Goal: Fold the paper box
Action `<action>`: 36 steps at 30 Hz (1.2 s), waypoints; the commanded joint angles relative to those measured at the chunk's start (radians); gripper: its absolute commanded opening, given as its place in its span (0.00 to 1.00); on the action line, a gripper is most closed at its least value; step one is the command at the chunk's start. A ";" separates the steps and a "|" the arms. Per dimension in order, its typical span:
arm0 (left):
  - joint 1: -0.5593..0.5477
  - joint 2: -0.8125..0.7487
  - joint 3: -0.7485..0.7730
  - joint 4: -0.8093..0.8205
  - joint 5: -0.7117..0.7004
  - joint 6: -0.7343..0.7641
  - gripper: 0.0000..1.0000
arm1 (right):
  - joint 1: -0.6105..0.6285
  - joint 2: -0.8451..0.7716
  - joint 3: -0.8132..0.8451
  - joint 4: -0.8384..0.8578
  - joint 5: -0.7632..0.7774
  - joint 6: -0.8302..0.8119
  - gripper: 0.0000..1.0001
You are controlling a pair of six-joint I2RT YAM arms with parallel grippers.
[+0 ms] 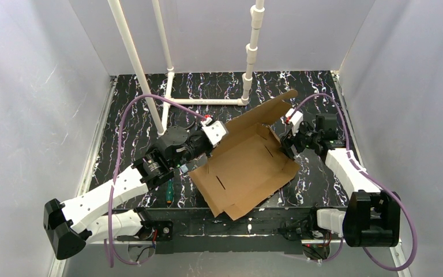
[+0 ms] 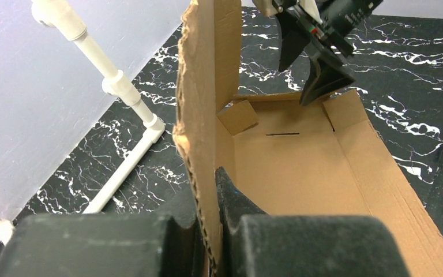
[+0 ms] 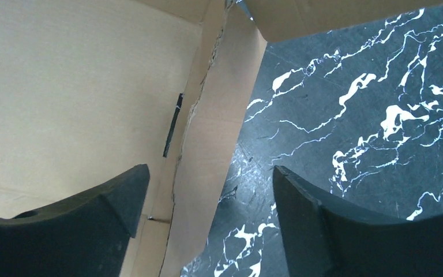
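Black marbled tabletop [image 1: 317, 95] carries the paper box [image 1: 245, 167]; left gripper [image 2: 207, 193] pinches its upright flap, right gripper [image 3: 207, 176] gapes wide astride a side wall

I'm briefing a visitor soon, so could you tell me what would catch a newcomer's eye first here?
The brown cardboard box lies half-folded in the middle of the black marbled table, with one long flap raised at the far side. The left gripper pinches a standing flap on its left side, while the right gripper hangs open astride the right wall.
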 commanded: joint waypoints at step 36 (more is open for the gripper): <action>0.245 -0.016 0.078 0.123 0.063 -0.517 0.00 | 0.151 0.054 0.109 0.280 0.045 0.002 0.01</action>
